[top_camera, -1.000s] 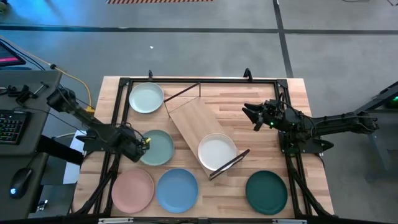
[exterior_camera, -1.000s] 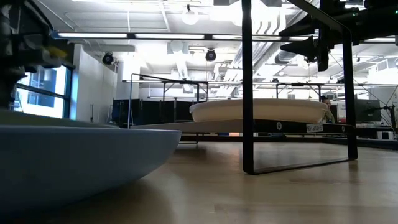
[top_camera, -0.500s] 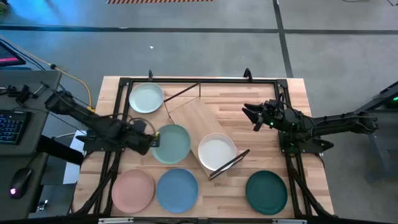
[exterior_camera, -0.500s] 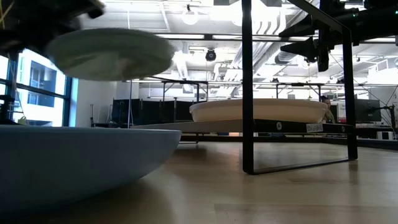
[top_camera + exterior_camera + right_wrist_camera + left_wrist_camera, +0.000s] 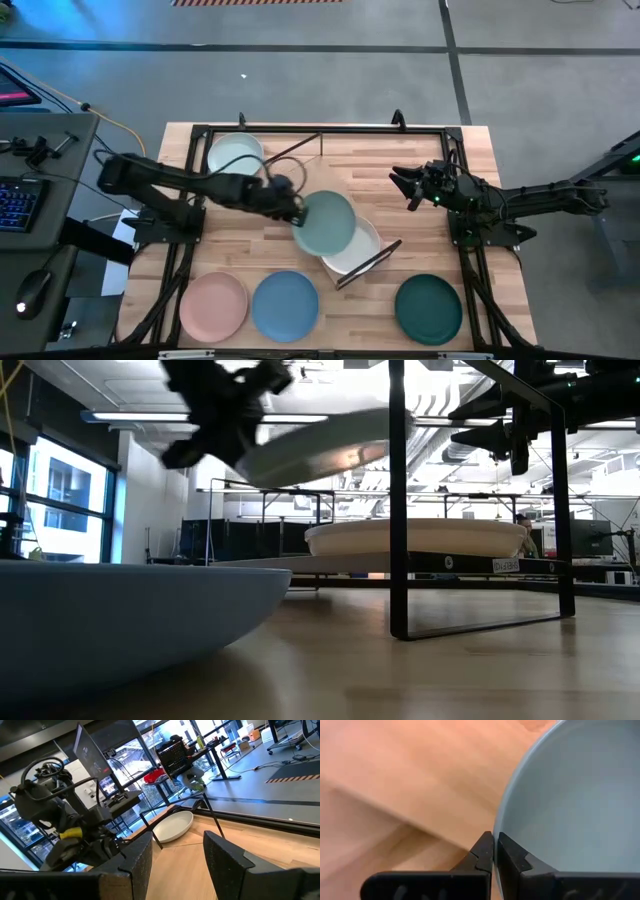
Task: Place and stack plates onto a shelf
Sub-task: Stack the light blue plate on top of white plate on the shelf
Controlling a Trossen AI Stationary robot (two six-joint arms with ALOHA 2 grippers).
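I've got the left gripper (image 5: 296, 212) fingers pinched on the sage green plate (image 5: 327, 221) rim, carrying it above the shelf (image 5: 312, 186), over the white plate (image 5: 356, 254), to stack. Right gripper (image 5: 409, 184) fingers open, empty, near the desk's right edge.

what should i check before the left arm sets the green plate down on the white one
1. Grip: left tool is shut on the rim of the green plate: ok.
2. Plate level: it hangs tilted in the low view: not ok.
3. Position: from above it overlaps the white plate but sits off-centre toward the back-left: not ok.
4. Landing spot: the white plate lies flat on the shelf with nothing else on it: ok.
5. Right arm: right tool is open, hovering well to the right of the shelf: ok.
6. Clearance from the shelf's metal rod: cannot tell.
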